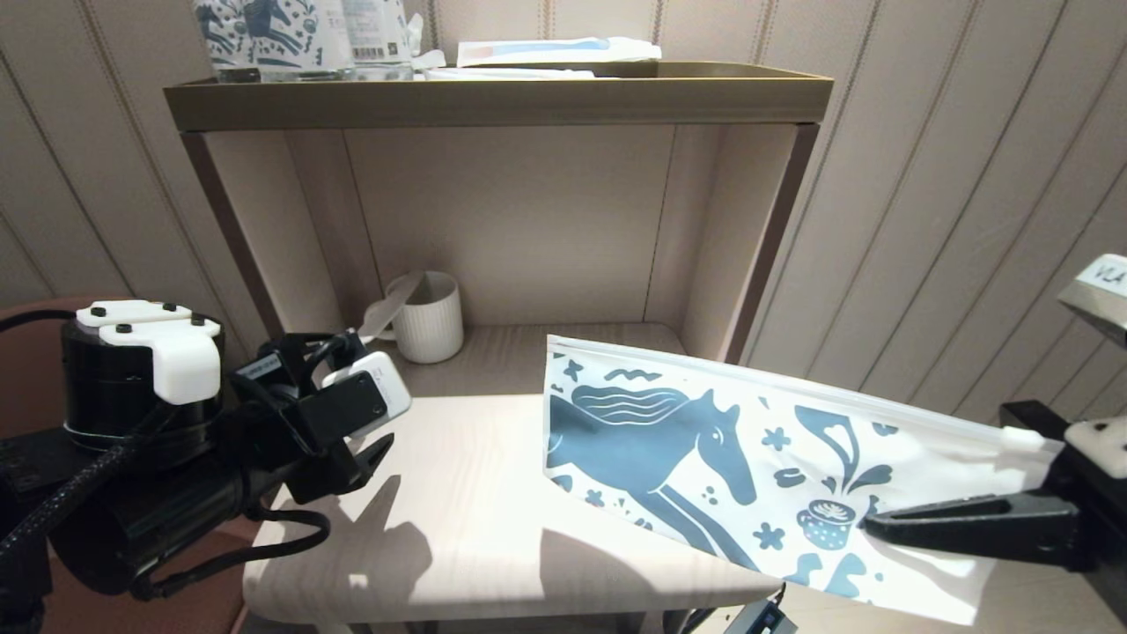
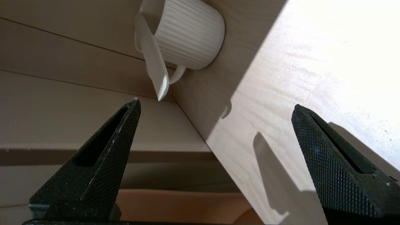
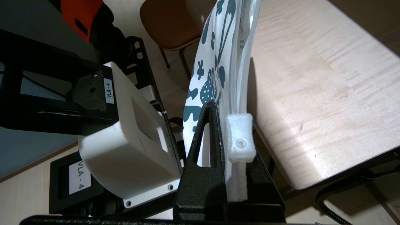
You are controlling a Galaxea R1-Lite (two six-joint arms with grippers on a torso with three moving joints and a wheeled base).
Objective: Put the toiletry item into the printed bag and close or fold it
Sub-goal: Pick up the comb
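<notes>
Panelled beige wall behind a pale wood tabletop (image 1: 458, 519) with an open cubby and a shelf (image 1: 497, 97) on top.

Your right end effector (image 3: 223, 125) is clamped tight on the bag (image 1: 704, 467) at its slider end, holding it up over the right side of the tabletop, horse print toward the head camera, far end tilted up. Slider tab (image 3: 240, 142) sits right at the fingers.

Your left end effector (image 2: 215, 125) is spread wide, holding nothing, at the tabletop's left edge, aimed at the mug (image 1: 428, 317) in the cubby.

Packet (image 2: 153, 64) stands in the mug, leaning out over the rim on the left side. Not touched by either end effector.

Horse-printed packs (image 1: 273, 35) stand on the shelf.
</notes>
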